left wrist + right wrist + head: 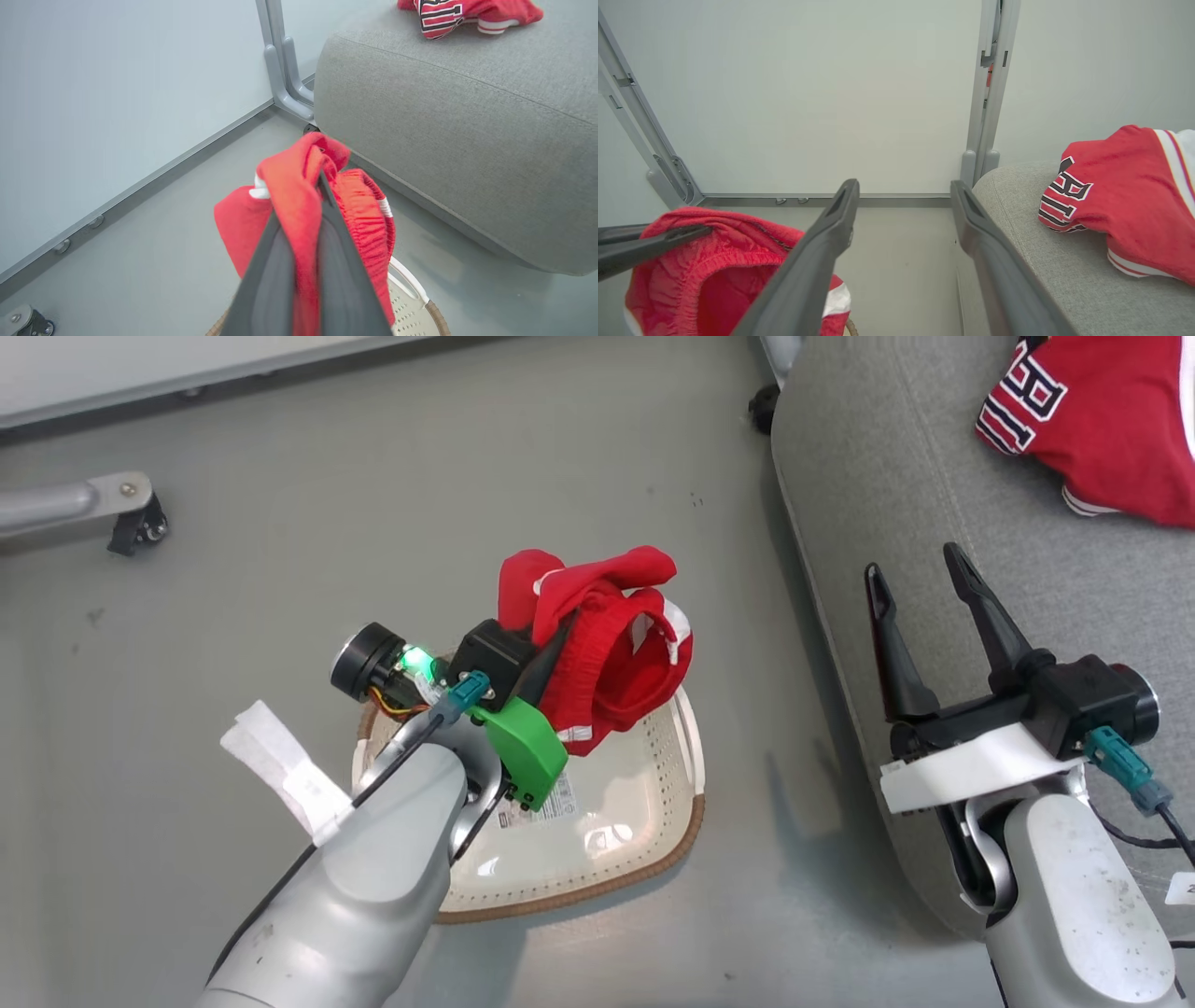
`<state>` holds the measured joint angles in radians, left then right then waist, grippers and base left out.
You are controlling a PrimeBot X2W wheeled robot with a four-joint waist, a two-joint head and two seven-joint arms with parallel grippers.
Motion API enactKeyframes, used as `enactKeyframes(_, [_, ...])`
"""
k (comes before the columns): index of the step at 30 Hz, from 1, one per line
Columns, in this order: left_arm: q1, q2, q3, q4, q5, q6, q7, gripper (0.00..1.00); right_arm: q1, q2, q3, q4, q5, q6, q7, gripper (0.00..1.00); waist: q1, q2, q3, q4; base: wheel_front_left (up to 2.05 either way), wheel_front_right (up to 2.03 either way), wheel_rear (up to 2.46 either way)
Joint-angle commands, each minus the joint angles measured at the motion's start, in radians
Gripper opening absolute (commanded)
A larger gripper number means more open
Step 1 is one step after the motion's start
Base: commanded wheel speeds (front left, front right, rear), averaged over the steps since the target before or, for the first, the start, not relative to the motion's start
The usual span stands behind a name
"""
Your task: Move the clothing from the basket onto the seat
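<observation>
Garment one: red shorts (pixel 611 649) with elastic waistband and white trim, bunched and hanging from the left gripper (pixel 560 639). The two dark fingers are pressed together on a fold of the red cloth; in the left wrist view the cloth (pixel 280 196) is pinched between them and spills down either side of the left gripper (pixel 322 184). The bundle hangs over the far end of the basket (pixel 653 868). Cannot tell whether its lowest edge touches the rim.

Garment two: red top with black-and-white lettering (pixel 1111 420) and white-striped trim, lying crumpled on the seat (pixel 934 504), well back from the seat's rounded near edge. Same piece visible at the top of the left wrist view (pixel 448 14) and at the right of the right wrist view (pixel 1120 196).

Basket: cream, perforated, brown woven-look rim, on the grey floor (pixel 373 523) just beside the seat. A printed label (pixel 560 798) shows on its bare bottom.

Right gripper (pixel 913 562): fingers spread wide, nothing between them, poised over the seat's left edge. In its own view (pixel 903 186) one finger lies across the floor side, the other along the grey cushion (pixel 1041 261); the shorts (pixel 714 261) show at lower left.

Surroundings: pale wall panel (pixel 117 93), grey metal frame post (pixel 285 79) at the seat's far corner, a castor (pixel 140 527) on a frame leg at far left.
</observation>
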<state>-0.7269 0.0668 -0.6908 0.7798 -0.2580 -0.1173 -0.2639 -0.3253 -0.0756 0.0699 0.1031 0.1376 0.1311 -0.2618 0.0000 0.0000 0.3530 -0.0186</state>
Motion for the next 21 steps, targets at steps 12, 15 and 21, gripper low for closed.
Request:
enactKeyframes(12, [0.077, -0.001, 0.132, -0.265, -0.011, 0.001, 0.000, 0.00, 0.083, 0.008, 0.000, 0.017, 0.011, -0.001, -0.005, 1.00, 0.0000, 0.0000, -0.170, 0.031, 0.00, 0.00, 0.00])
enactKeyframes(15, [0.082, -0.005, 0.148, -0.311, -0.002, -0.001, 0.000, 0.00, 0.098, 0.010, -0.001, 0.018, 0.012, -0.001, -0.005, 1.00, 0.0000, 0.0000, -0.193, 0.029, 0.00, 0.00, 0.00])
enactKeyframes(21, [0.086, -0.009, 0.159, -0.361, -0.008, -0.003, -0.001, 0.00, 0.123, 0.015, 0.001, 0.017, 0.016, -0.001, -0.005, 1.00, 0.0000, 0.0000, -0.221, 0.026, 0.00, 0.00, 0.00])
